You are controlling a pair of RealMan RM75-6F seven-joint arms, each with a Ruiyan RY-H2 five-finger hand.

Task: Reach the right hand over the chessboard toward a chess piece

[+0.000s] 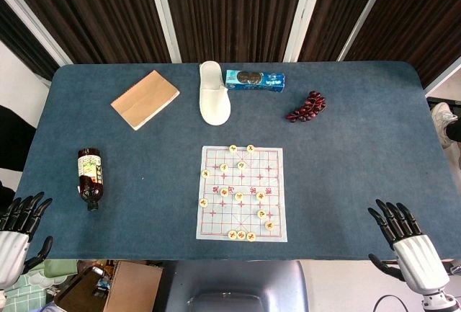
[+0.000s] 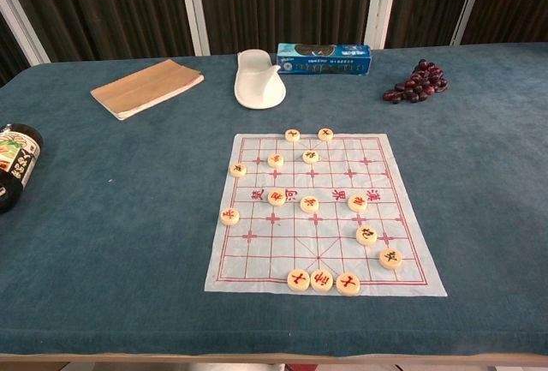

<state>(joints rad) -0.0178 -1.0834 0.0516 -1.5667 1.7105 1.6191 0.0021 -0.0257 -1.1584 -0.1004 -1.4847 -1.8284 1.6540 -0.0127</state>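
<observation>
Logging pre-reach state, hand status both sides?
Left hand: open, fingers spread, holding nothing.
Right hand: open, fingers spread, holding nothing, off the white paper chessboard.

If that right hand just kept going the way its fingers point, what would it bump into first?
Probably nothing soon. The right hand points up and slightly left over bare table; the chessboard lies off to its left. The grapes look nearest that line, but height is unclear.

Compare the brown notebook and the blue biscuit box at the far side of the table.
The flat brown notebook lies angled at far left; the long blue biscuit box lies straight, right of the white slipper. The notebook is plain and thin; the box is printed and thicker. Both rest on the blue table.
</observation>
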